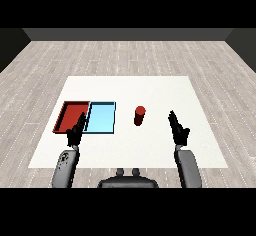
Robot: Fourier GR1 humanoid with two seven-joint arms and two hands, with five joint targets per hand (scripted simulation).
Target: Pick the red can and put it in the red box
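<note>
The red can point(140, 115) stands upright on the white table point(150, 90), right of the two trays. The red tray point(70, 116) lies at the left, with the light blue tray point(101, 117) beside it on its right. My right hand point(178, 129) hovers to the right of the can with straight fingers, apart from it and holding nothing. My left hand point(75, 130) is raised over the near edge between the two trays, fingers straight, also holding nothing.
Grey wood-plank floor point(40, 65) surrounds the table on all sides. The table's near edge runs just below both hands.
</note>
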